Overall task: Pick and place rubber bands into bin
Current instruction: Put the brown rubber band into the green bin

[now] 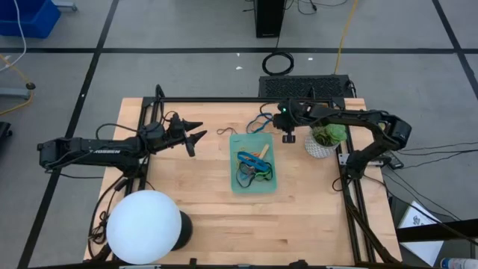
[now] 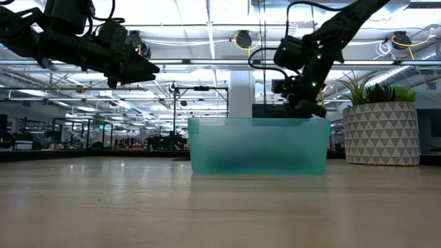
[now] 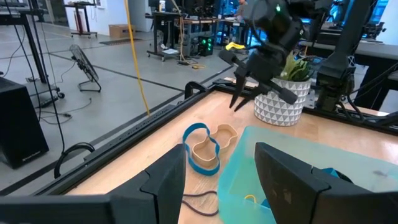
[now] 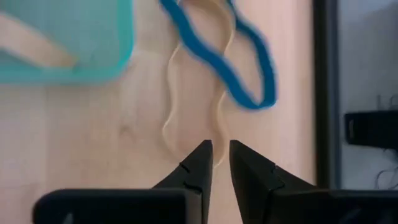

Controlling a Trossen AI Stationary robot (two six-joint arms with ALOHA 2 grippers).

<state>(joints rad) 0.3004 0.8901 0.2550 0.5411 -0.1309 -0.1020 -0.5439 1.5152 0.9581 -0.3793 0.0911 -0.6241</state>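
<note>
1. While the right gripper (image 1: 287, 137) is hanging just above the table at upper centre of the high view, its fingers (image 4: 200, 163) are standing nearly together with only a slim gap, grasping nothing; the tan band's end is lying just past the tips.
2. Bin (image 1: 252, 164) is sitting mid-table in the high view, long axis running top to bottom of the frame, slightly tilted; in the low view it is showing as a wide teal box at centre (image 2: 258, 145).
3. Several rubber bands (image 1: 254, 168) are lying tangled inside the bin, blue, black and tan ones mixed.
4. Blue band (image 4: 227, 53) and tan band (image 4: 196, 81) are lying on the wood just beyond the bin's upper end in the high view, overlapping each other; in the right wrist view the tan loop's long axis is running top to bottom, the blue one slanting from upper centre to right.
5. Left gripper (image 1: 196, 134) is hovering left of the bin in the high view, fingers (image 3: 165, 183) about half open and empty, pointing right toward the bin.
6. Potted plant (image 1: 326, 140) is standing right of the bin, just beside the right arm.
7. White globe (image 1: 144, 226) is sitting at lower left of the high view.
</note>
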